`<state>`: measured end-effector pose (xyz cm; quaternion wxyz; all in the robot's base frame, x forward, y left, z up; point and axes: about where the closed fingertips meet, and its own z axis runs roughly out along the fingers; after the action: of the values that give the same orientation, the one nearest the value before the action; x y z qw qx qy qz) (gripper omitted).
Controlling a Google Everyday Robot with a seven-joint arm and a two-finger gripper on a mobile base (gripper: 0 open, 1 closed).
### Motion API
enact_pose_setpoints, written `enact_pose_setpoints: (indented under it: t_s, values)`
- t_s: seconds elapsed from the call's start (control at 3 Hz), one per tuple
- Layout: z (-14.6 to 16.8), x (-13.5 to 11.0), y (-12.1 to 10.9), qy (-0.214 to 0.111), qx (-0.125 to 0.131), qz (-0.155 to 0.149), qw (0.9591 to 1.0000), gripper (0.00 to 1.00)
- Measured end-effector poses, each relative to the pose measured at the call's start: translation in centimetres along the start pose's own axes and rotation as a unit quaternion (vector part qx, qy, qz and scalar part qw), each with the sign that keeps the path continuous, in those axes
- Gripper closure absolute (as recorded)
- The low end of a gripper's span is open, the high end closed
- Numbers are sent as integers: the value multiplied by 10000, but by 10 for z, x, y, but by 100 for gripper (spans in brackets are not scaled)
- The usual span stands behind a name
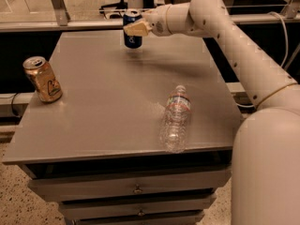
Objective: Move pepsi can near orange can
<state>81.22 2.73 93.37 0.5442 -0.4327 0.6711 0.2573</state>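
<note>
The dark blue pepsi can (131, 35) is upright at the far middle of the grey table (108, 111). My gripper (136, 28) is shut on the pepsi can from the right side, with the white arm reaching in from the right. The golden-orange can (42, 79) stands near the table's left edge, tilted slightly, far from the pepsi can.
A clear plastic water bottle (176, 117) lies on its side at the right front of the table. Drawers (136, 189) sit under the tabletop. A rail and chair legs stand behind the table's far edge.
</note>
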Motion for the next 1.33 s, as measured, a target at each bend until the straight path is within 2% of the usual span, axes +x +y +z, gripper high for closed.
enact_pose_setpoints:
  t_s: [0.33, 0.67, 1.0, 1.33]
  values:
    - [-18, -22, 56, -255, -761, -118, 9967, 100]
    - [-43, -43, 114, -409, -1505, -155, 9876, 100]
    - [-39, -42, 116, -375, -1562, -161, 9869, 100]
    - [-29, -40, 123, -287, -1738, -173, 9842, 100]
